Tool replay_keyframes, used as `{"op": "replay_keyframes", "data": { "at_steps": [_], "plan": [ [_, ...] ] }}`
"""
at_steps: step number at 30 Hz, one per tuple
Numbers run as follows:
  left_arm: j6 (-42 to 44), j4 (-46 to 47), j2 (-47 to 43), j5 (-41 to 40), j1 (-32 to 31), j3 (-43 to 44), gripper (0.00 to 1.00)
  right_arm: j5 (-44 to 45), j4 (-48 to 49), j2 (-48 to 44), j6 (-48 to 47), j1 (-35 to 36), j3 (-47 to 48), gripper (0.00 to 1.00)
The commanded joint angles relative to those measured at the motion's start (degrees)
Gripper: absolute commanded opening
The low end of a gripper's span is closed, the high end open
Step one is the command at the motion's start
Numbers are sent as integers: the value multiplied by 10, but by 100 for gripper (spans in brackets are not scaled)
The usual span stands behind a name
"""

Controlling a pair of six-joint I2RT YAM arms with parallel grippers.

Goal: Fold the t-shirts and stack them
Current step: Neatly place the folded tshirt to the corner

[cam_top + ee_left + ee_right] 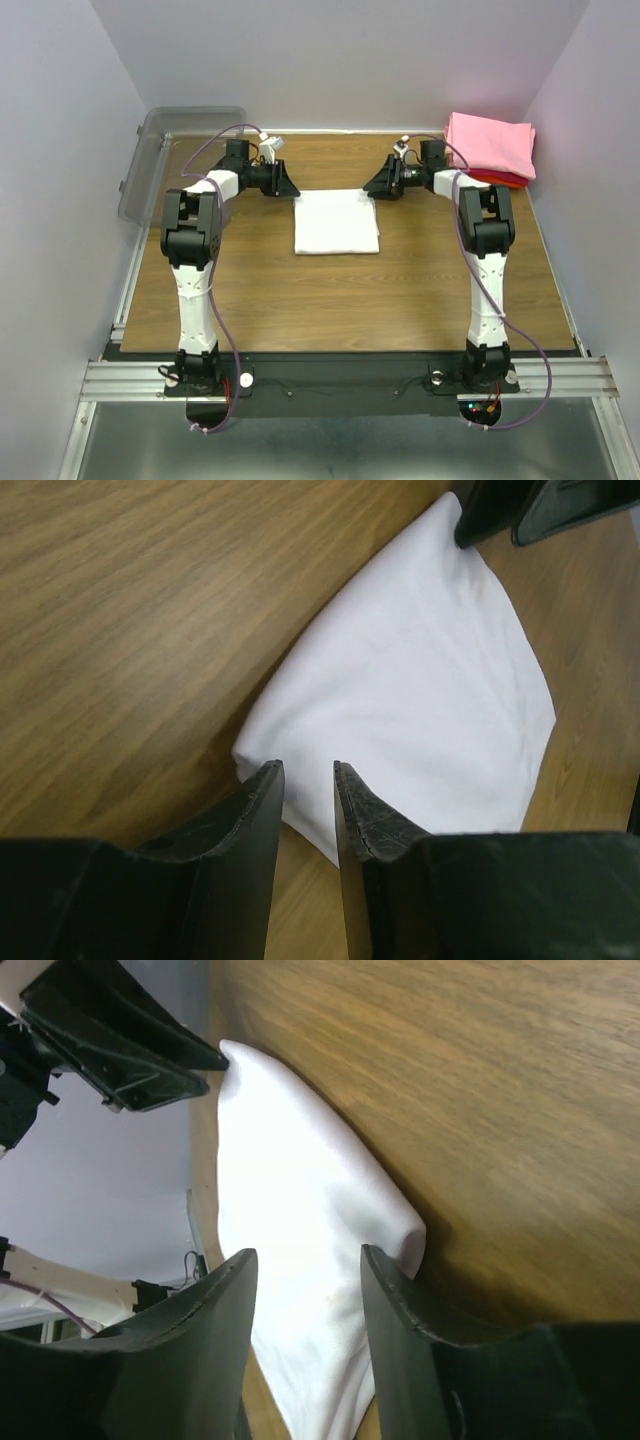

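On the brown wooden table (pixel 400 300), we see a clear grey plastic bin (pixel 150 165) hanging over the far left corner. A folded pink cloth t-shirt (pixel 490 143) lies in the far right corner on top of a folded red cloth t-shirt (pixel 508 180), of which only a thin strip shows at the near side. A white cloth t-shirt (pixel 336 222), folded into a neat rectangle, lies flat midway between the left and right edges, a little nearer the far edge. The left gripper (pixel 305 768) sits at this shirt's far left corner with its jaws narrowly apart and nothing between them. The right gripper (pixel 305 1255) is at the far right corner, its jaws wider apart over the cloth and not pinching it.
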Motion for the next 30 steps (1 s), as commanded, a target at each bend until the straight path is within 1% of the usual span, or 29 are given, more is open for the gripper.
{"op": "replay_keyframes", "data": {
  "at_steps": [1,2,3,4,5,6,7,8,9,10,11,12,14,15,16,19,20,21,24,30],
  "plan": [
    [67,-1,-152,29,-31,-25,39,-12,12,-112,24,-6,12,54],
    [88,-4,-192,8,-38,-41,40,-12,11,-131,23,-5,-14,57],
    [111,-26,-210,-5,-47,-48,41,-7,10,-157,17,-5,-30,59],
    [132,-37,-246,-46,-73,-55,41,1,9,-201,12,-5,-50,64],
    [154,-50,-262,-75,-89,-70,42,15,7,-226,7,-6,-66,71],
    [212,-64,-277,-100,-111,-78,43,23,3,-249,1,-6,-100,74],
    [237,-81,-306,-155,-150,-88,43,31,-9,-267,-12,-7,-116,75],
    [261,-83,-319,-184,-175,-111,44,40,-18,-306,-19,-8,-131,75],
    [297,-86,-328,-207,-195,-122,45,67,-26,-323,-26,-10,-149,75],
    [314,-87,-342,-246,-215,-132,46,85,-40,-344,-34,-16,-187,75],
    [326,-87,-345,-266,-236,-145,47,120,-44,-362,-35,-20,-211,75],
    [350,-89,-347,-306,-275,-152,47,134,-45,-401,-42,-30,-253,76],
    [373,-89,-343,-349,-318,-163,48,195,-45,-436,-44,-41,-300,77],
    [389,-87,-341,-370,-359,-168,48,215,-45,-470,-43,-45,-320,78],
    [411,-80,-332,-409,-377,-175,48,242,-45,-482,-41,-53,-358,78],
    [438,-73,-309,-447,-431,-178,48,281,-45,-516,-20,-55,-403,80],
    [446,-72,-289,-464,-440,-175,48,294,-44,-522,-13,-55,-427,81],
    [452,-72,-279,-471,-448,-175,48,320,-45,-528,-8,-55,-437,82],
    [468,-48,-248,-500,-470,-180,47,359,-45,-536,8,-55,-460,82],
    [500,-5,-193,-539,-490,-184,46,359,-44,-515,20,-55,-473,82]
  ]
}}
